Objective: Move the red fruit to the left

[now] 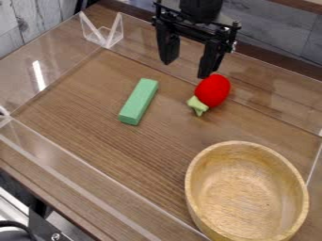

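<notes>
Your red fruit lies on the wooden bench, leafy cap toward the camera, right of the flat green block and well apart from the wooden bowl at the near right. The pincer hangs upright just behind the fruit, fingers spread open and holding nothing, one finger close over the fruit's top.
</notes>
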`<state>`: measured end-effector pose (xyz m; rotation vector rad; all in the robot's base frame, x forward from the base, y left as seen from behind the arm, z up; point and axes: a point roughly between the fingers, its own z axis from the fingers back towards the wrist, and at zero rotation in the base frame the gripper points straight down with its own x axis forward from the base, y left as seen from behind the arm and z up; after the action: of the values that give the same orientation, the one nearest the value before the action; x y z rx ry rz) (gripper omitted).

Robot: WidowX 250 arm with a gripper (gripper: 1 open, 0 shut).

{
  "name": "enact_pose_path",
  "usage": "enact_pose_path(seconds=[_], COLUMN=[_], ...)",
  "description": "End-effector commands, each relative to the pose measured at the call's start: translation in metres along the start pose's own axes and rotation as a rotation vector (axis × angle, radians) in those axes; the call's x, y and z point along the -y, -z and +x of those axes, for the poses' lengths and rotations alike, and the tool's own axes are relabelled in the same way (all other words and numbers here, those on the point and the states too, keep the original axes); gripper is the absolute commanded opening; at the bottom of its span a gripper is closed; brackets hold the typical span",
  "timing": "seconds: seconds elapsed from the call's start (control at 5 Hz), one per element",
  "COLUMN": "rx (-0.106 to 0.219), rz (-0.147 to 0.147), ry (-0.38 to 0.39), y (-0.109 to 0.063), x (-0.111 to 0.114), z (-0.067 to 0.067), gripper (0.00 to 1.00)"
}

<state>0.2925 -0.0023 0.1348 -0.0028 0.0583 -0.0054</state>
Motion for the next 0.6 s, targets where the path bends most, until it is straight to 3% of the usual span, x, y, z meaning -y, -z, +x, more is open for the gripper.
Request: enact_pose_path(seconds=[0.0,0.2,0.4], rx=[0.0,0.006,0.038], rz=[-0.004,-0.009,-0.011], ry=[0.018,0.041,0.061], y=[0.02,0.045,0.042], x=[0.003,0.009,0.011], z=[0.006,0.017,0.023], gripper=[1.0,1.0,1.0])
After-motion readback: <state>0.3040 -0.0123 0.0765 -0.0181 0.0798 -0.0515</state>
